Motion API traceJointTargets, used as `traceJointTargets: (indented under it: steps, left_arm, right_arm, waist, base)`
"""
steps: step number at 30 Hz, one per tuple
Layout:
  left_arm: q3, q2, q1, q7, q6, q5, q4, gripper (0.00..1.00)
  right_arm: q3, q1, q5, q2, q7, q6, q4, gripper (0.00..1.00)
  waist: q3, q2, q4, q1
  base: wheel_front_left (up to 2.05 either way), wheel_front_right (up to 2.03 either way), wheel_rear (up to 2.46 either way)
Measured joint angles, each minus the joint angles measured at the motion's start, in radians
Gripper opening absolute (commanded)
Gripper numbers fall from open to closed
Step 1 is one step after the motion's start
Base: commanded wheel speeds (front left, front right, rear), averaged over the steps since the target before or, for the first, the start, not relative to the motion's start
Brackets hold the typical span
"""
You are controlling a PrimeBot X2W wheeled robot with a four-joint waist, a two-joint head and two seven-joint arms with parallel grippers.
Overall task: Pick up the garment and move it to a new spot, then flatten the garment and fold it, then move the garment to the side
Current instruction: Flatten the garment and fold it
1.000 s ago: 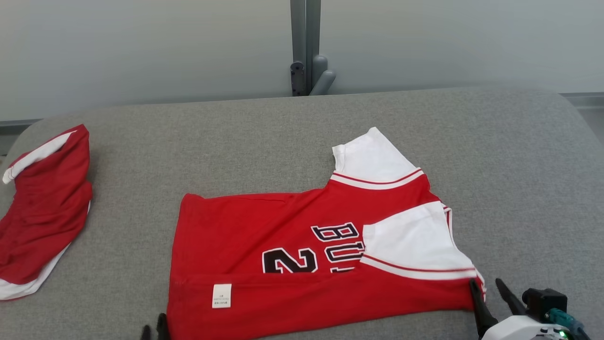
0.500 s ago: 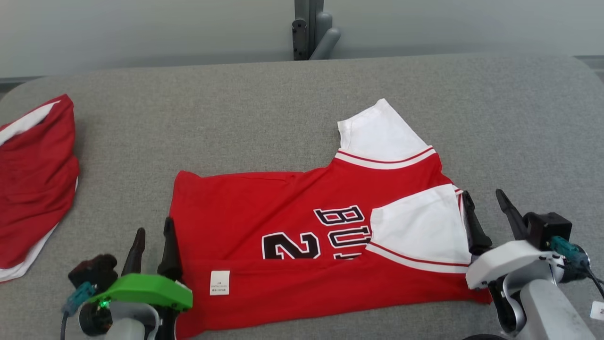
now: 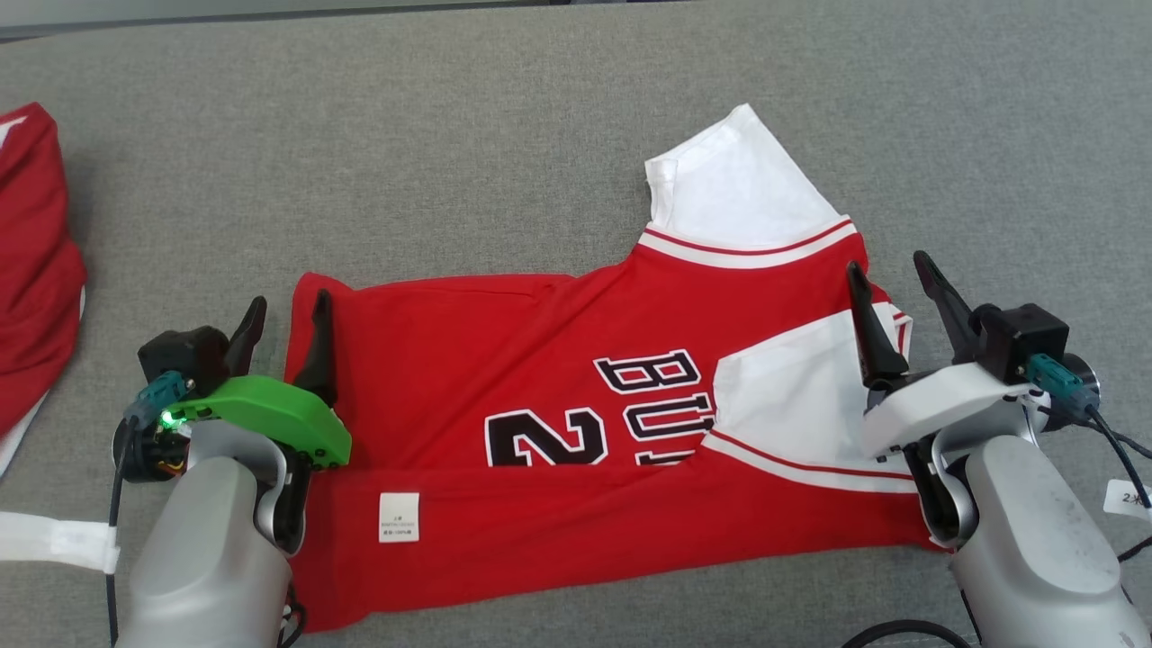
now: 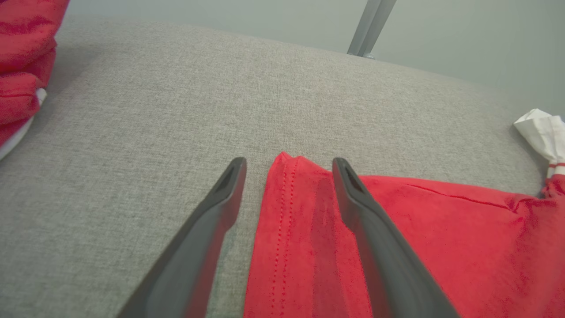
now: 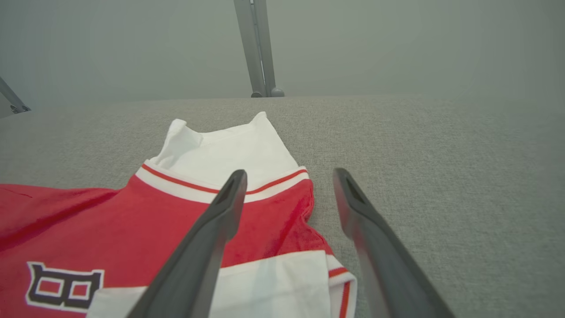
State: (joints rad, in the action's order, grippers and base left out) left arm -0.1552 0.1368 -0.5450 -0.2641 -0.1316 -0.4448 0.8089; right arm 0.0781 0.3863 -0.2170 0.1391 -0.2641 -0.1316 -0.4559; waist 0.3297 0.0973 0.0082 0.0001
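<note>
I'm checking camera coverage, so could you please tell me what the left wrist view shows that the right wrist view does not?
Left wrist, not right: the open left gripper astride the shirt's red hem corner, plus a second red garment off to one side. Right wrist, not left: the open right gripper at the shoulder edge and the printed letter B. Both: the shirt, its white sleeve, the grey cushion and a grey post.

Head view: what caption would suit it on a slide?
Open left gripper and open right gripper poised at either end of a partly folded red jersey on grey fabric.
</note>
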Motion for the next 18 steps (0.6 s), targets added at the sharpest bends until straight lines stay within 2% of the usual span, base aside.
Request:
traceJointTargets:
  steps: [10,11,13,14,15,18]
  left_arm:
    - [-0.058,0.005,-0.133,0.0,0.0,-0.009,0.172,1.0]
    - [-0.069,0.004,-0.143,0.0,0.0,-0.012,0.183,0.94]
    - [-0.082,0.002,-0.16,-0.001,0.0,-0.019,0.204,0.42]
    - [-0.091,0.002,-0.169,-0.001,0.0,-0.022,0.212,0.29]
    - [-0.101,0.001,-0.177,-0.001,0.0,-0.027,0.221,0.0]
    - [-0.128,-0.007,-0.192,-0.001,0.0,-0.05,0.224,0.0]
  right_arm:
    - [0.074,0.148,-0.001,0.035,0.0,0.0,-0.037,1.0]
    - [0.081,0.164,-0.004,0.038,0.0,0.0,-0.045,1.0]
    - [0.101,0.195,-0.009,0.048,0.0,0.0,-0.066,1.0]
    - [0.109,0.213,-0.016,0.053,0.0,0.0,-0.086,1.0]
    - [0.121,0.232,-0.024,0.06,0.0,0.0,-0.107,1.0]
    - [0.17,0.306,-0.055,0.08,0.026,0.0,-0.179,1.0]
  waist:
    - [0.061,0.0,-0.013,0.0]
    - [0.065,0.0,-0.012,0.0]
    - [0.071,0.0,-0.008,0.0]
    - [0.074,0.0,-0.006,0.0]
    - [0.077,0.0,-0.003,0.0]
    - [0.086,0.0002,0.008,0.0]
  base:
    - [0.0,0.0,0.0]
    - [0.0,0.0,0.0]
    - [0.0,0.0,0.0]
    - [0.0,0.0,0.0]
    - [0.0,0.0,0.0]
    - [0.0,0.0,0.0]
